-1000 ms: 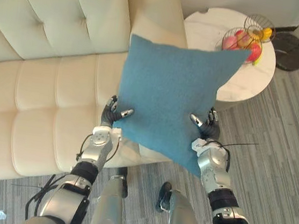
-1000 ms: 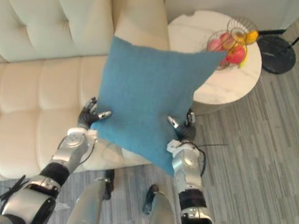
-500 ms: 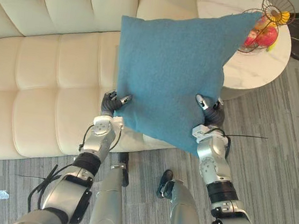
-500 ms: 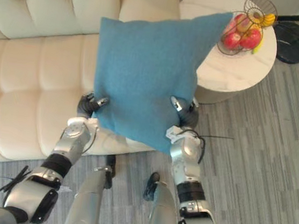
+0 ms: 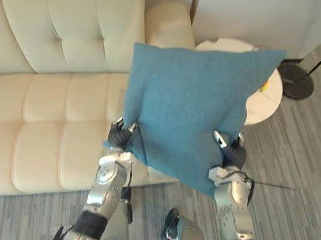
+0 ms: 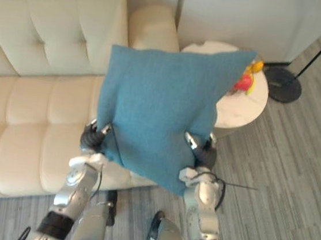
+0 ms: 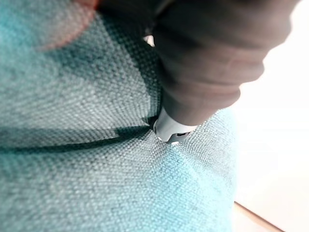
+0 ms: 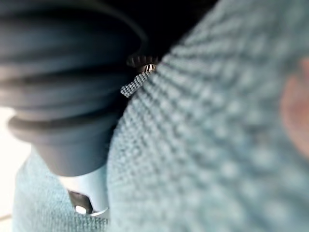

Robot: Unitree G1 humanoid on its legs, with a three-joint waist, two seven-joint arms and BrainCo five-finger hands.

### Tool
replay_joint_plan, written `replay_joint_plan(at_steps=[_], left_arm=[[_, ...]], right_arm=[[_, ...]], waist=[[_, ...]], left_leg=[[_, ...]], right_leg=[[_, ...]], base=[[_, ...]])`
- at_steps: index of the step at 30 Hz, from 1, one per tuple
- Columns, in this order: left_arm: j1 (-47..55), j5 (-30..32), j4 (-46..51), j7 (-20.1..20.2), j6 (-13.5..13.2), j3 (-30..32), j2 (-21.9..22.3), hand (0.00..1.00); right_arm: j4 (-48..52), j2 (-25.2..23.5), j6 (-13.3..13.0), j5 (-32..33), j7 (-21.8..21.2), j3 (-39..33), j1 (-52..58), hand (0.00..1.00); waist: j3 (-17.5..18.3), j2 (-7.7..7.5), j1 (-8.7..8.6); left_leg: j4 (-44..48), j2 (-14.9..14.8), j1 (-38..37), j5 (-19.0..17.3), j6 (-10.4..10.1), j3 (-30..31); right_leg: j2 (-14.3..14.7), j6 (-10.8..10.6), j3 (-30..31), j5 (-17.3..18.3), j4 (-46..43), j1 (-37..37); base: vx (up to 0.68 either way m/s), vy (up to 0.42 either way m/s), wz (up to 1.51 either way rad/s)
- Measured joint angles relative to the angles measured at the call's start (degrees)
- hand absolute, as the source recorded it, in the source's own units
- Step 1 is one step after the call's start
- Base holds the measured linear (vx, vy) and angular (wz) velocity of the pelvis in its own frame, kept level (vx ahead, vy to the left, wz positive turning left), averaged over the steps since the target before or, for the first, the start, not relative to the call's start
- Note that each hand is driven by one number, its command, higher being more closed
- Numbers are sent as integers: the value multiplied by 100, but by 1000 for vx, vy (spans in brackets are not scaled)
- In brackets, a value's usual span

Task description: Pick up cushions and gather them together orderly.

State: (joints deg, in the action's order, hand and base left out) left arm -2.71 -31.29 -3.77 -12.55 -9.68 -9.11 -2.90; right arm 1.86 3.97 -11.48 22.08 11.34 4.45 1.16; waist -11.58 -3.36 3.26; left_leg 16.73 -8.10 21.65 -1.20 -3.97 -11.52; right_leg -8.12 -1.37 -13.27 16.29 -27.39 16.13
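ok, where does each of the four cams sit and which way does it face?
Left eye view: on the head, looking down at the cushion held up before the cream sofa; both arms show, left hand and right hand pinching its sides, low down.
Right eye view: beside it, same scene, round table with fruit at right.
Left wrist view: on the left wrist, close against cushion weave; own dark cover shows.
Right wrist view: likewise, right wrist.
Shared: all four show the cushion.

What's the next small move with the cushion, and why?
Probably keep the blue cushion held up in front of the sofa: left robot hand and right robot hand pinch its sides low down, it hangs unsupported, one corner in front of the round table.
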Motion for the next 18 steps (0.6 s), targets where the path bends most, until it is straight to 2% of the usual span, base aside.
replay_joint_plan(at_steps=[4,9,11,13,15,16,18], left_arm=[[758,-25,329,78,0,-113,35,100],[1031,-27,438,158,6,-217,45,100],[1029,-32,444,160,9,-342,47,100],[1024,-30,454,161,8,-401,54,100],[1024,-29,510,161,-1,-420,82,100],[1025,-26,563,161,-5,-429,99,100],[1020,-26,684,161,-14,-455,123,100]], right_arm=[[7,-236,57,-208,-220,-48,599,100],[12,-356,72,-402,-292,-194,809,100],[109,-371,94,-416,-285,-271,986,100],[239,-359,97,-444,-264,-325,1081,100],[327,-361,97,-462,-223,-332,1088,100],[416,-352,90,-462,-207,-331,1089,100],[502,-337,41,-459,-175,-329,1076,100]], waist=[[418,-16,8],[546,-6,5],[553,7,-6],[594,40,-34],[644,36,1],[741,53,31],[789,173,28]], left_leg=[[-216,117,-426,-65,49,-71],[-192,188,-616,-142,103,-101],[-167,260,-750,-163,130,109],[-158,294,-767,-217,146,364],[-161,360,-720,-177,30,622],[-159,386,-569,-86,-26,783],[-159,386,-323,166,-139,1176]], right_leg=[[-65,-123,34,-69,372,-458],[-83,-246,276,-139,330,-623],[137,-263,1328,-131,-123,-621],[341,-368,2137,-47,-328,-692],[431,-323,2318,107,-176,-904],[438,-200,2252,250,21,-961],[542,-109,2012,391,264,-1028]], base=[[109,48,-3],[26,48,-3],[-15,27,32],[-51,-59,63],[-83,-163,72],[-123,-219,86],[-130,-193,94]])
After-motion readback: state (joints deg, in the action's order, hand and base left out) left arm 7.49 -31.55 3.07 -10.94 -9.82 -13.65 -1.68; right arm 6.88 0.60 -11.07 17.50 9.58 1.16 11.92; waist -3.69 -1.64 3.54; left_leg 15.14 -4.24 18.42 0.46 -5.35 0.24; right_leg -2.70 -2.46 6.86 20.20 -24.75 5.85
